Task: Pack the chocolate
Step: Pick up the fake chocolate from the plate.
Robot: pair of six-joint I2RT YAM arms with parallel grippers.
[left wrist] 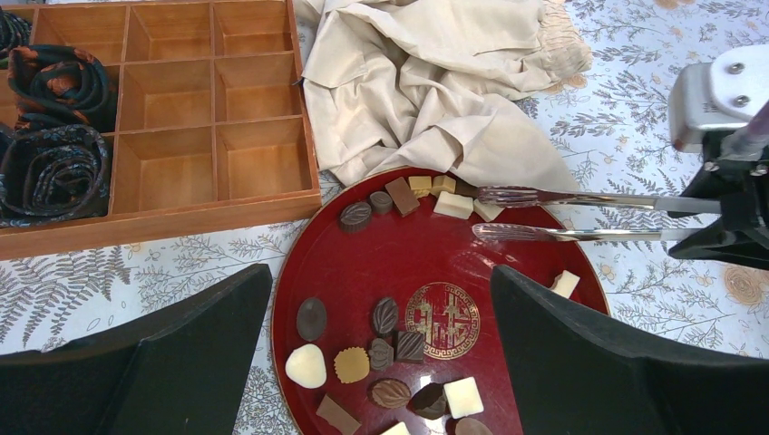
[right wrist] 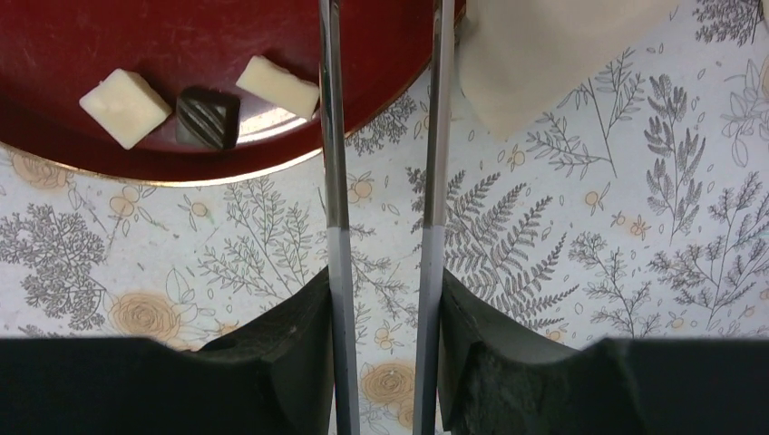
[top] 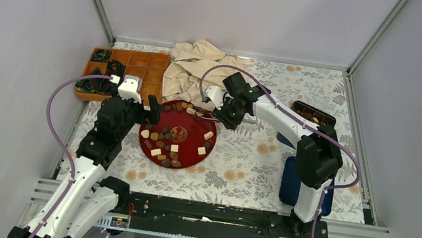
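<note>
Left gripper (left wrist: 381, 276): jaws spread wide, holding nothing, hanging over the far-left rim of the red plate (left wrist: 399, 245). Right gripper (right wrist: 383, 308): clamped on metal tongs (right wrist: 333, 136), prongs apart, tips at the plate's far rim beside cream pieces. Chocolate (left wrist: 384, 315) lies loose on the plate around a gold emblem (left wrist: 442, 314); its characters are too small to read.

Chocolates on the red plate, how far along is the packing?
Barely started. Done: the dark box at the right seems to hold a few pieces. In hand: the right gripper grips metal tongs, tips empty over the round red plate. Remaining: many brown and white chocolates on it.
</note>
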